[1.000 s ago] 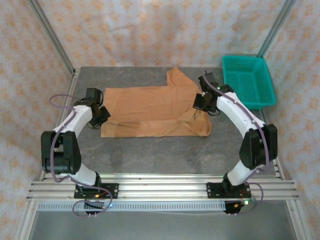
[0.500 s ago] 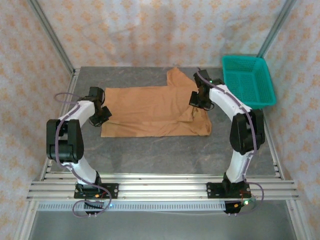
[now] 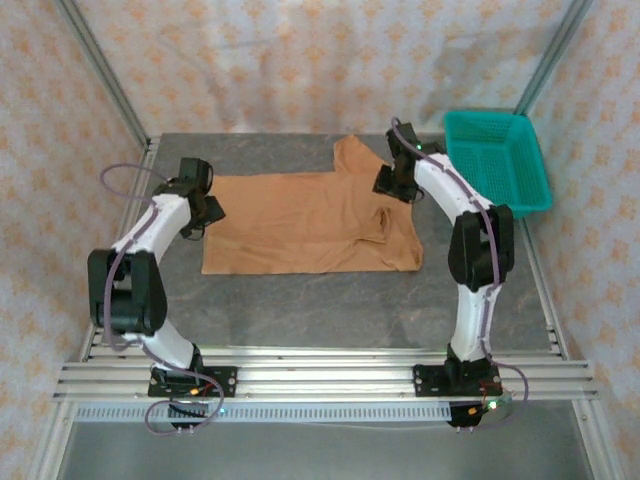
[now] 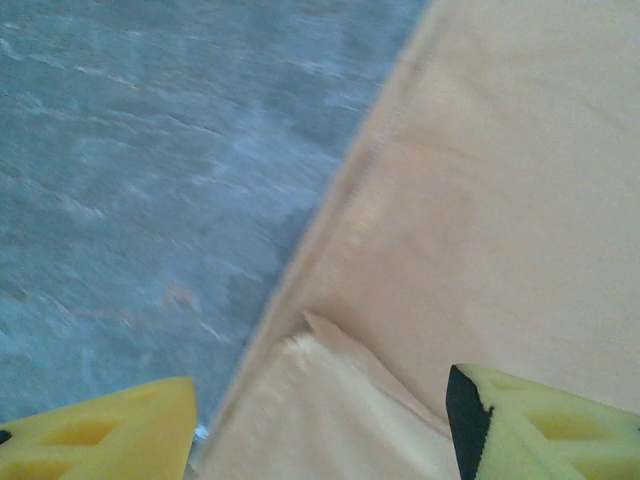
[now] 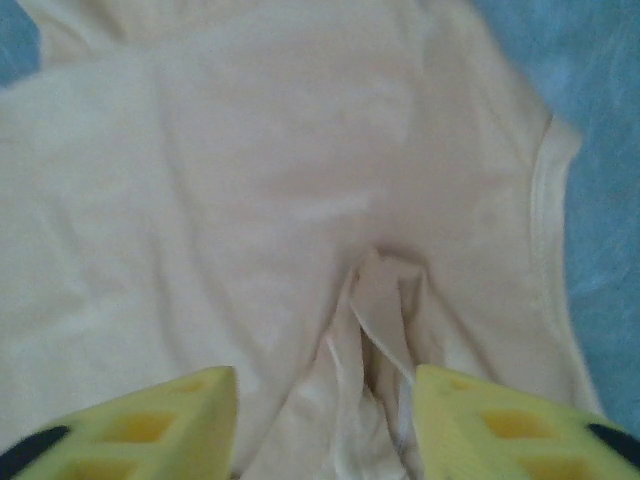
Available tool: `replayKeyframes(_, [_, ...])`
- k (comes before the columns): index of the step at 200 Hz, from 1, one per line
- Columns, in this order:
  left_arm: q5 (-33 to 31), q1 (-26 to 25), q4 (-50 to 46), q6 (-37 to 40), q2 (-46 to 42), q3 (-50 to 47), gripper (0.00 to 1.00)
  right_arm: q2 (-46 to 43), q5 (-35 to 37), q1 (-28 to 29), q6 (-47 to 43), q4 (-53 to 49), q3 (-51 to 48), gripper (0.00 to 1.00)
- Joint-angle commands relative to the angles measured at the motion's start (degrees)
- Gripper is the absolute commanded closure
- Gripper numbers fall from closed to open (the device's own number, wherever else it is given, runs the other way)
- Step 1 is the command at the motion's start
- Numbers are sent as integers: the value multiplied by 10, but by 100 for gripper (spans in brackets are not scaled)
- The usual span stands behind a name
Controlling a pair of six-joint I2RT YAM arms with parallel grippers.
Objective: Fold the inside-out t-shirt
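Lying flat, the inside-out t-shirt (image 3: 300, 225) stretches left to right.

A grey table (image 3: 320, 300) sits inside pale walls (image 3: 300, 60) with little orange flowers; a silver pole (image 3: 101, 70) stands past the left gripper (image 3: 205, 214)

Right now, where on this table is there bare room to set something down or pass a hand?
Widest: the table strip between the near edge of the t-shirt and the arm bases. Narrower: between its far edge and the back curtain. Crowded: the shirt's left edge under the left gripper, and the gap to the green basket, taken by the right arm.
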Motion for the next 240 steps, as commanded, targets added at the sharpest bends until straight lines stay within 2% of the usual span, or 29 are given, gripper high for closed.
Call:
replayKeyframes(1, [56,-30,49,-51,-59,-68,32,-71,-57,5,45,59,-123,55])
replayKeyframes(21, [89,-36,87,-81,-89,-121,32,-99,-89,10,93,130,-205,55])
replayKeyframes(45, [93,-37,90,-84,-105,-140,33,-93,-92,13,123,173,-246,52])
replayKeyframes(113, [84,-37,70,-69,-98,-136,33,-60,-76,14,145,194,-258,57])
replayKeyframes(209, [78,-37,63,-70,-103,-129,33,-74,-56,21,135,182,-279,54])
replayKeyframes(227, [78,-37,62,-70,-105,-131,33,-69,-56,23,137,184,-277,56])
replayKeyframes(240, [75,-37,61,-69,-108,-132,33,-69,-55,23,136,183,-274,69])
